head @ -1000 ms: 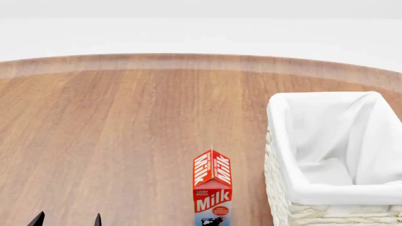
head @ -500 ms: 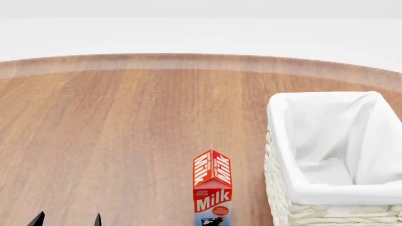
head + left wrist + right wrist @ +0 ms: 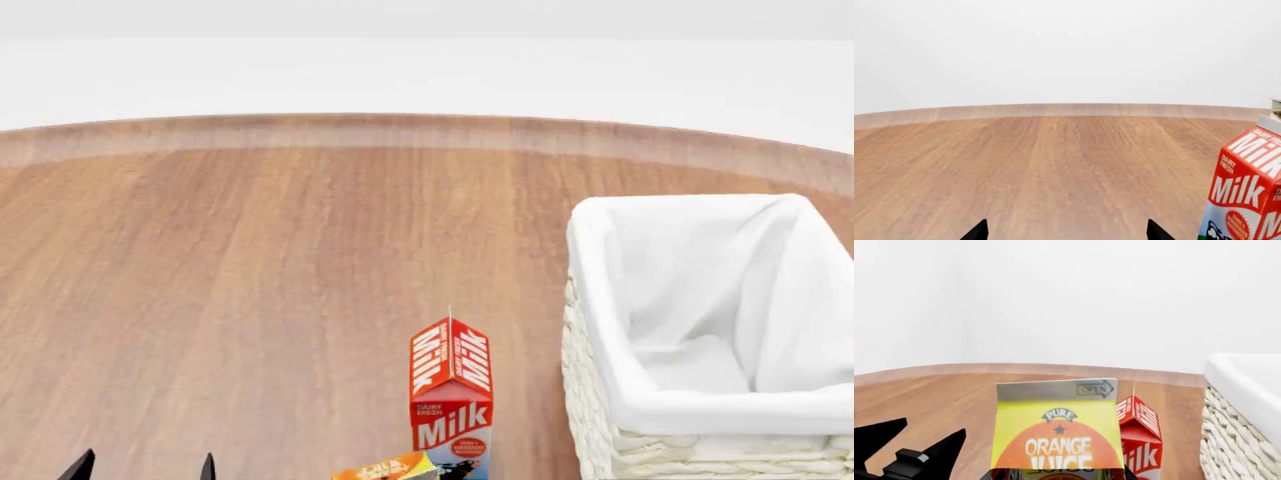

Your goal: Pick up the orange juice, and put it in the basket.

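The orange juice [image 3: 1057, 435] carton reads "OPEN", "PURE" and "ORANGE JUICE"; the red carton [image 3: 451, 400] reads "Milk" and "DAIRY FRESH".

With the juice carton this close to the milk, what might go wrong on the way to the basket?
1. The orange juice sits just in front of the milk carton, which stands between it and the basket; a sideways carry could knock the milk over.
2. The basket wall rises beside the milk, so a low lift may clip the rim.
3. The right gripper's fingertips only just show on both sides of the carton, so grip security is hard to judge; the carton might slip.
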